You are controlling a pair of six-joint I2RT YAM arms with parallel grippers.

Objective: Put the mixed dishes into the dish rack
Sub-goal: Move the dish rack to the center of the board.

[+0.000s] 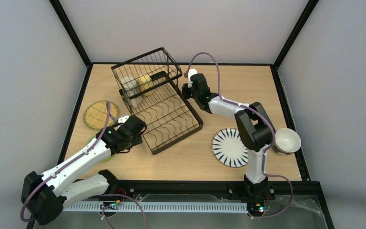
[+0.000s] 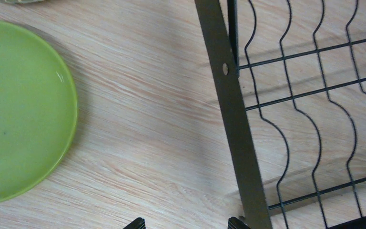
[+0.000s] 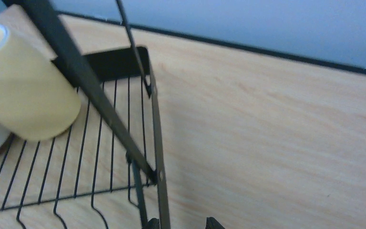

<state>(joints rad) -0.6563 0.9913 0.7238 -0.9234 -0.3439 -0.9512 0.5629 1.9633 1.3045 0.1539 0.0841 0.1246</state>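
**Rack part loaded, 2 hands empty at its rails**

A pale wooden desk (image 1: pixel 195 162) inside grey walls, seen from above. The dish rack (image 1: pixel 171 119) sits mid-desk with 2 mugs under its raised basket — the beige mug (image 1: pixel 129 88) and the yellow mug (image 1: pixel 146 83). Its plate dividers are bare. Outside it lie the yellow woven-look plate (image 1: pixel 100 114), the striped plate (image 1: pixel 230 147) and 1 white bowl (image 1: pixel 287 140). The bowl sits at the desk's right edge, just beside the right arm (image 1: pixel 253 129); a swing of that elbow could knock it off. No 2nd bowl shows.

Left wrist view: the 3rd plate, the lime-green plate (image 2: pixel 19 109), lies flat on the desk. The left hand (image 2: pixel 186 223) is spread wide over bare wood, 1 fingertip just beside the rack's rail — lowering here risks snagging and shoving the rack.

Right wrist view: the right hand (image 3: pixel 182 223) is parted, pinching nothing, at the rack's corner near the tipped yellow mug. A careless pull back could hook a wire.
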